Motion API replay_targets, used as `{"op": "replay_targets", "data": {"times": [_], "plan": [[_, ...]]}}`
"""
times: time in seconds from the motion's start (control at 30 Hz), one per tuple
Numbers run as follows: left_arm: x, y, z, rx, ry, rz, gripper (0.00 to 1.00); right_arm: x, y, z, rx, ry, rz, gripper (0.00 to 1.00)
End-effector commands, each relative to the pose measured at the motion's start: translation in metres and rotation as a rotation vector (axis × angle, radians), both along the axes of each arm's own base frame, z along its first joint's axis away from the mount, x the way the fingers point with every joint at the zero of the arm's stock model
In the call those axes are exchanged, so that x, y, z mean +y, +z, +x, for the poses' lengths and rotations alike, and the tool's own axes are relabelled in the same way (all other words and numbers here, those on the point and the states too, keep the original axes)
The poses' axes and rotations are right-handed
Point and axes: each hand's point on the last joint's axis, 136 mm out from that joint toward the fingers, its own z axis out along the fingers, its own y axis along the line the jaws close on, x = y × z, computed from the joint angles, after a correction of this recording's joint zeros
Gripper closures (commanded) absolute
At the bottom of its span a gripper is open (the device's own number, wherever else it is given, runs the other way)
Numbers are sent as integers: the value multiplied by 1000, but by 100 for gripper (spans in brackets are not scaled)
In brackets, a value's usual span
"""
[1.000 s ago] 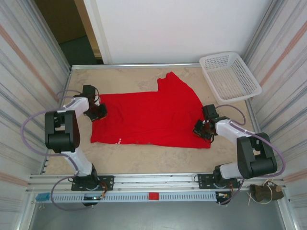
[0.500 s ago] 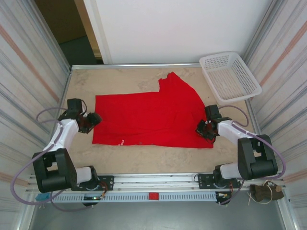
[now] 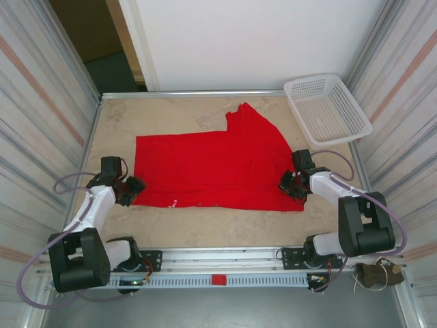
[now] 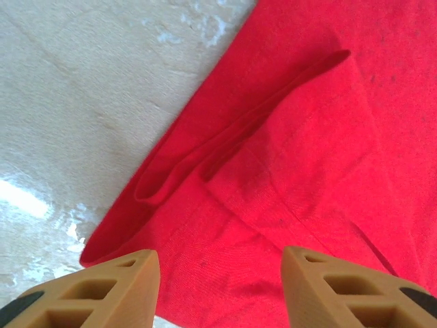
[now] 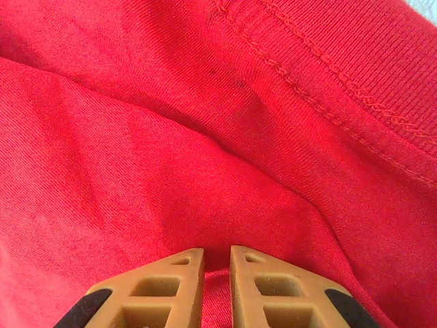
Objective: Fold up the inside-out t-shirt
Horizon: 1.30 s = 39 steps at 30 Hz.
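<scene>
The bright red soft cloth t-shirt lies spread flat across the middle of the beige mottled table, its long axis running left to right. One sleeve points toward the far edge, and a small white mark sits near the hem on the near left side. The left gripper is positioned at the near left corner of the t-shirt. In the left wrist view its tan fingers stand well apart above the cloth, where the edge lies doubled over in a loose fold; nothing is held between them. The right gripper is positioned on the near right edge of the t-shirt. In the right wrist view its fingers stand almost together, with a raised ridge of red cloth pinched in the narrow gap. A white plastic lattice basket stands at the far right corner of the table, apart from the t-shirt.
</scene>
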Motion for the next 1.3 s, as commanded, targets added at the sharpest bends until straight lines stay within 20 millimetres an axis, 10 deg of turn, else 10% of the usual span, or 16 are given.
{"op": "replay_targets", "data": {"times": [0.0, 0.2, 0.33, 0.87, 1.27], "plan": [[8, -9, -2, 28, 16, 55, 50, -10, -8, -10, 52, -36, -33, 84], [10, -21, 1, 60, -5, 68, 55, -10, -7, -10, 52, -42, -34, 84], [7, -22, 1, 54, -21, 52, 100, -12, -8, -11, 56, -50, -45, 84], [0, 1, -59, -56, 225, -42, 100, -19, -5, -11, 57, -85, -62, 84], [-34, 30, 15, -158, -111, -42, 77, -27, -4, -32, 58, -119, -77, 84]]}}
